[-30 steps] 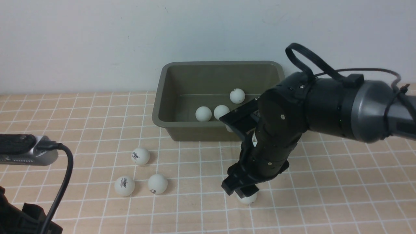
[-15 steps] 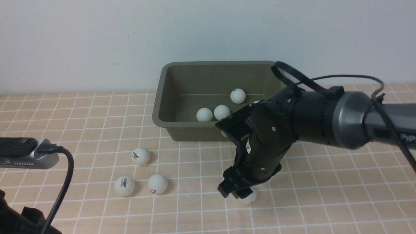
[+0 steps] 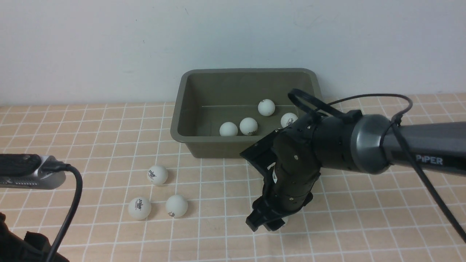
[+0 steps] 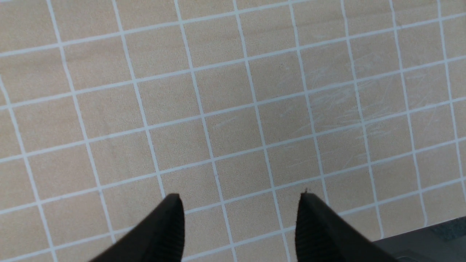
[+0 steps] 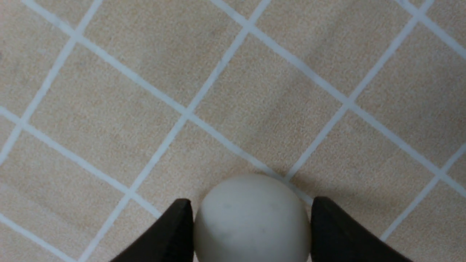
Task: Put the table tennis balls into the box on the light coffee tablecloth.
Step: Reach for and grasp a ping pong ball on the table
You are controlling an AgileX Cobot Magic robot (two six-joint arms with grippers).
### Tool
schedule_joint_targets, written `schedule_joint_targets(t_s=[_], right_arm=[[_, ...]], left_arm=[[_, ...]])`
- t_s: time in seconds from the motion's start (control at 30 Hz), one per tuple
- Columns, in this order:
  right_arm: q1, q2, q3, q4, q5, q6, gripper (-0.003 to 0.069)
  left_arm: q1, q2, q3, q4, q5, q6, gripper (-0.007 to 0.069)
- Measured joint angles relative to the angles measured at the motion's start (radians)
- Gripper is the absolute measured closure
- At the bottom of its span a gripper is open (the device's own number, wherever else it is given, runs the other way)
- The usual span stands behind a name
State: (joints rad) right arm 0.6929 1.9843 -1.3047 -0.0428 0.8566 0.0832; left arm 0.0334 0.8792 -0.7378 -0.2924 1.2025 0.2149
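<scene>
Though front view barely shows ball (image 5: 252, 218), wrist shows right tool (image 5: 251, 199) pinching it; left tool (image 4: 239, 195) spread.

The light coffee tablecloth (image 3: 109, 127) carries the box (image 3: 218, 149), three table tennis balls (image 3: 157, 175) grouped left, and a fourth ball (image 5: 251, 218) further right.

My right arm (image 3: 327, 153) is matte black at the wrist, dotted with small screws, then a grey collar (image 3: 367, 143) and a dark forearm lettered PiPER (image 3: 429, 159). A thick black cable (image 3: 77, 198) leaves my silver left wrist block (image 3: 40, 176). My left gripper (image 4: 239, 195) has black tapered fingers (image 4: 164, 233).
</scene>
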Motion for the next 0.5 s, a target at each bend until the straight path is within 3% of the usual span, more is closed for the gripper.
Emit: schedule_joint_targets(t_s=[0.2, 0.5], right_arm=[[0.0, -0.005, -0.026, 0.0, 0.043, 0.0, 0.0294], [-0.001, -0.11, -0.284, -0.061, 0.159, -0.003, 0.0294]], left_arm=[[0.0, 0.0, 0.0, 0.0, 0.0, 0.0, 0.0281], [0.0, 0.0, 0.0, 0.0, 0.0, 0.0, 0.0281]])
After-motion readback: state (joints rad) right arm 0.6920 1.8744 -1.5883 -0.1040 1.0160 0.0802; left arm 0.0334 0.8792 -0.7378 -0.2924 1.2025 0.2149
